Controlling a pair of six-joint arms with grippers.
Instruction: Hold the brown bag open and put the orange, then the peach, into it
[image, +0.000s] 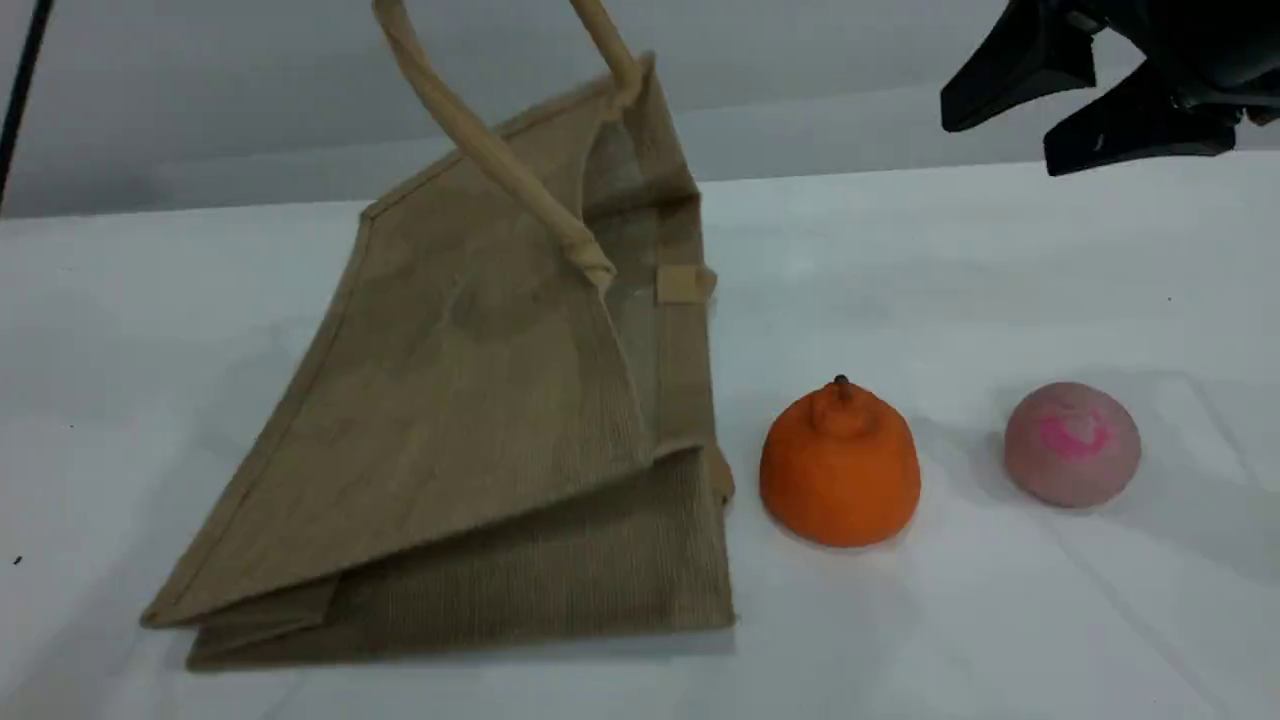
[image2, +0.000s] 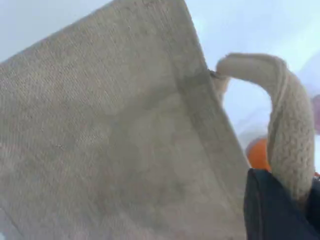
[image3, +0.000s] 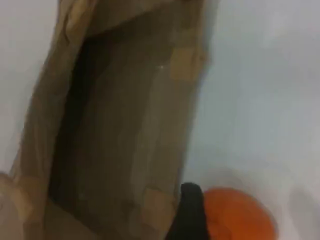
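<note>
Scene view: bag (image: 470, 400) lies left on the surface (image: 1000, 620), mouth facing right; left gripper (image2: 287, 210) is clamped on its handle (image2: 290, 135) — lift higher to widen the mouth; right gripper (image: 1080, 95), wide and empty, should descend on the orange (image: 840, 470); peach (image: 1072, 444) right.

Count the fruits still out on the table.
2: the orange just right of the brown bag, and the peach farther right. The bag's inside isn't fully visible.
</note>
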